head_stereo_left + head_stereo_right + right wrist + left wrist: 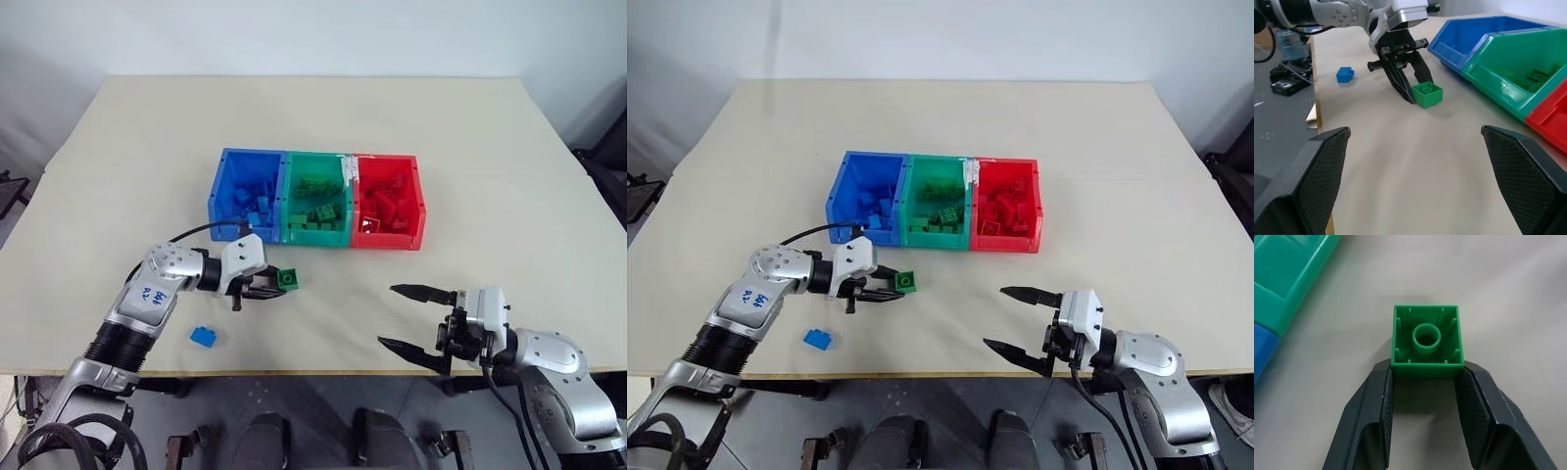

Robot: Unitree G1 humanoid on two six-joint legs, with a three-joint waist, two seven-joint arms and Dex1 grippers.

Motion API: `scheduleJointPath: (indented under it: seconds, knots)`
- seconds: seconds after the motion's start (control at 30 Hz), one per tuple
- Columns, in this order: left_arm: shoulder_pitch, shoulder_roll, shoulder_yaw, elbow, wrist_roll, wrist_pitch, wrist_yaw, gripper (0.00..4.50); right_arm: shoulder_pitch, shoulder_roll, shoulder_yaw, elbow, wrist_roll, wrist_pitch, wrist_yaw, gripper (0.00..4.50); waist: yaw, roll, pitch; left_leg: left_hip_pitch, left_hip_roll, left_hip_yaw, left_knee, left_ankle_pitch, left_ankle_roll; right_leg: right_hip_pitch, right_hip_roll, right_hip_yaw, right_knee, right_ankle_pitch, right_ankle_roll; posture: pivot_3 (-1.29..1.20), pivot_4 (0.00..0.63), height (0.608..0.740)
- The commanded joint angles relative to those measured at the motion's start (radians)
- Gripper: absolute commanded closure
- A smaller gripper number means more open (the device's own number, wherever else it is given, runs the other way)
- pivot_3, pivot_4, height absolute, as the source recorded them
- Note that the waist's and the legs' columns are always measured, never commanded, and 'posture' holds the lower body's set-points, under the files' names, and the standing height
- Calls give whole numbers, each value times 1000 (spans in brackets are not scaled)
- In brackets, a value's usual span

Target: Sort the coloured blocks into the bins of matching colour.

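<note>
I am seeing two loose blocks on the tabletop (470, 127): a green block (288, 279) pinched between the fingers of the left gripper (266, 286), at 6 o'clock of the green bin (315, 199), and a blue block (203, 337) lying near the front edge at 7 o'clock of it. The three joined bins, blue bin (245, 193), green and red bin (387, 201), are each holding a heap of matching bricks. The right gripper (409, 316) is hovering with fingers wide apart over open tabletop at 5 o'clock of the red bin.

Head stereo pair high above the table (470, 127), wrist cameras low and close, all sharing the green block (1427, 94).
</note>
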Motion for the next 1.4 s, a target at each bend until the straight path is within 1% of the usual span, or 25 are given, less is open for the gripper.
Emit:
scheduleJointPath:
  seconds: [0.03, 0.17, 0.27, 0.33, 0.4, 0.5, 0.6, 0.63, 0.7, 0.77, 0.87, 0.9, 1.1, 1.13, 1.17, 1.2, 1.3, 1.4]
  knots:
    - [-18, -27, 57, -23, -45, -26, 4, 3039, 44, 9, -50, -65, 5, -26, -46, 0, 0, 0, 0, 0, 0, 0, 0, 0, 0, 0, 0, 0, 0, 0, 0, 0, 150, 740]
    - [-56, -65, 171, -74, -158, 47, 36, 3039, 69, 30, -145, -103, 67, -10, -141, 0, -2, 0, 0, -1, 0, -1, 2, 0, 0, 0, 0, 0, 1, 0, 0, 0, 150, 740]
    - [-134, -118, 215, -55, -189, 75, 99, 3039, 71, 62, -191, -124, 83, -22, -206, 0, 0, 0, 0, -1, 0, -2, 3, 0, 0, 0, 0, -1, 2, 0, 0, 0, 150, 740]
    - [-230, -189, 236, 13, -170, 106, 218, 3039, 56, 92, -203, -129, 58, -48, -255, 0, 3, 0, 0, -1, 0, -3, 4, 0, 0, 2, 0, -1, 2, 0, 0, 0, 150, 740]
    - [-276, -227, 243, 53, -155, 121, 273, 3039, 43, 106, -206, -125, 36, -68, -278, 0, 2, 0, 0, -1, -1, -4, 5, 0, 1, 4, 0, -2, 1, 1, 1, 0, 150, 740]
    - [-353, -284, 207, 173, -111, 63, 294, 3039, 3, 106, -192, -123, 17, -79, -294, 0, -2, 0, 0, 0, -1, -3, 4, -1, 1, 4, 0, -1, 0, 1, 2, 0, 150, 740]
    - [-382, -287, 179, 237, -71, 34, 284, 3039, -26, 90, -178, -126, 12, -73, -291, 0, -6, 0, 0, 0, -1, -2, 4, -1, 1, 4, 0, -1, -1, 1, 2, 0, 150, 740]
    - [-385, -282, 173, 248, -59, 25, 281, 2317, -39, 81, -172, -127, 11, -68, -285, 0, -7, 0, 0, 0, -1, -2, 3, -1, 1, 3, 0, -1, -1, 1, 2, 0, 150, 740]
    - [-374, -264, 171, 249, -43, 8, 278, 1771, -60, 63, -163, -126, 15, -58, -271, 0, -7, 0, 0, 0, -1, -2, 3, -1, 1, 3, 0, -1, -1, 1, 2, 0, 150, 740]
    - [-354, -245, 180, 233, -43, 2, 270, 1105, -74, 50, -157, -121, 23, -50, -256, 0, -6, 0, 0, -1, -1, -2, 3, -1, 1, 3, 0, -1, -2, 1, 2, 0, 150, 740]
    - [-274, -180, 230, 170, -89, -25, 213, 144, -114, 26, -136, -93, 32, -39, -214, 0, -8, 0, 0, -1, -1, -2, 3, -1, 1, 3, 0, -1, -2, 1, 2, 0, 150, 740]
    - [-237, -149, 255, 147, -101, -22, 200, 8, -133, 21, -126, -79, 37, -31, -199, 0, -12, 0, 0, 0, -1, -2, 3, -1, 2, 3, 0, -1, -2, 1, 2, 0, 150, 740]
    - [45, 40, 445, -16, -278, -78, -23, 8, -236, -11, -35, 4, 43, -4, -53, 0, -28, 0, 0, -1, 1, -3, 3, -1, 1, 3, 0, -2, -3, 1, 2, 0, 150, 740]
    - [135, 90, 502, 9, -274, -167, -72, 8, -261, -23, 6, 22, 35, 10, -5, 0, -15, 0, 0, -1, 1, -3, 3, -1, 1, 3, 0, -2, -3, 1, 2, 0, 150, 740]
    - [207, 127, 558, 33, -267, -215, -94, 8, -288, -26, 42, 38, 36, 23, 37, 0, -13, -1, 0, -2, 0, -6, 4, -1, 2, 4, 0, -4, -3, 1, 2, 0, 150, 740]
    - [255, 152, 593, 51, -265, -248, -104, 8, -307, -28, 66, 51, 38, 33, 66, 0, -29, 0, -1, 0, 1, -6, 4, -2, 3, 6, 0, -2, -5, 1, 3, 0, 150, 740]
    - [438, 223, 708, 64, -299, -252, -145, 8, -363, -23, 138, 55, 48, 51, 153, 0, -38, 0, 0, 3, 2, -9, 2, -4, 3, 5, 0, -1, -5, 1, 2, 0, 150, 740]
    - [627, 263, 807, 58, -307, -281, -192, 8, -387, -34, 180, 61, 31, 51, 214, 0, -34, 0, 0, 2, 4, -9, 2, -6, 3, 5, 0, -2, -5, 1, 1, 0, 150, 740]
